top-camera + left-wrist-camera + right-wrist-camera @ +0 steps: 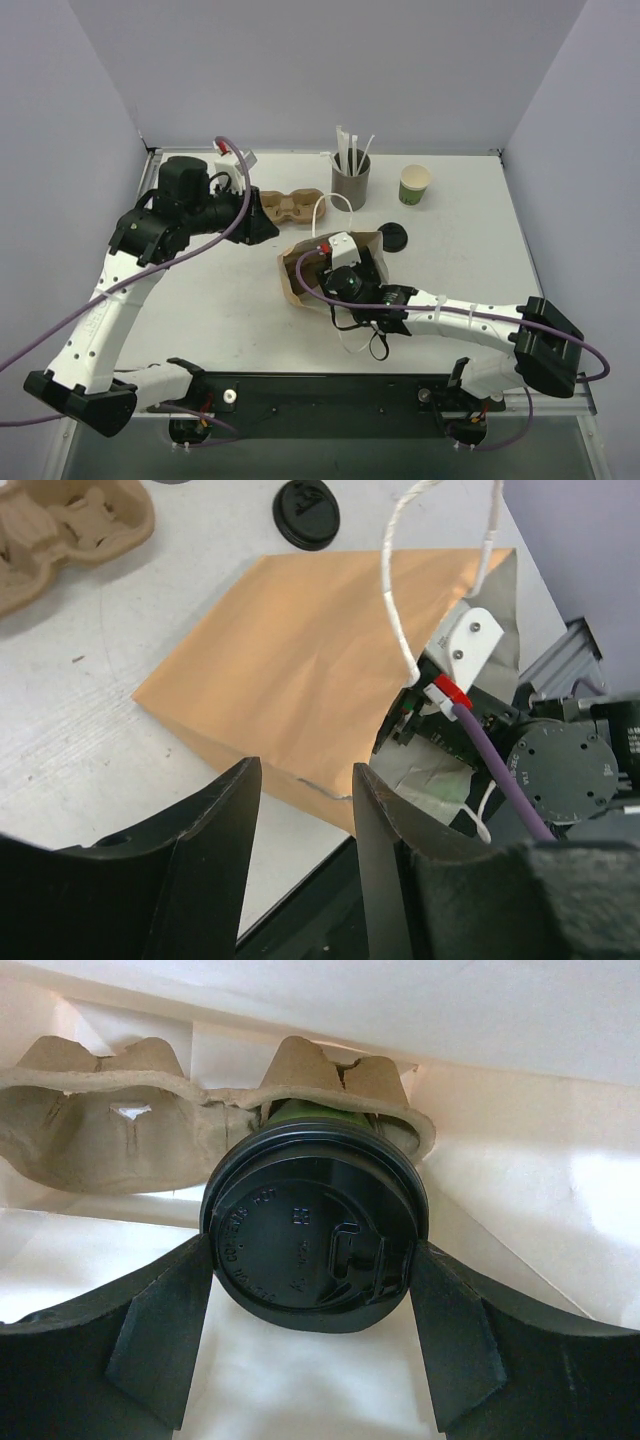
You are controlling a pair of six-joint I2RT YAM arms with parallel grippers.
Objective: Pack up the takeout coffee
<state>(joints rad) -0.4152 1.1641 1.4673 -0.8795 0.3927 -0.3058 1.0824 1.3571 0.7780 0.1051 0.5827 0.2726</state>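
The takeout coffee, a green cup [316, 1116] with a black lid [315, 1240], stands upright in a cardboard cup carrier [100, 1130] inside the brown paper bag [296, 283]. My right gripper [312, 1252] reaches into the bag's mouth, and its fingers press the lid's rim on both sides. In the top view only its wrist [345, 270] shows; the cup is hidden there. My left gripper [305, 790] is open and empty, held above the table to the left of the bag [300, 660]. In the top view it [262, 222] hangs beside a second carrier [290, 205].
A grey straw holder [350, 180] and a lidless green cup [415, 184] stand at the back. A loose black lid [392, 236] lies right of the bag and also shows in the left wrist view [307, 513]. The bag's white handles [400, 590] stick up.
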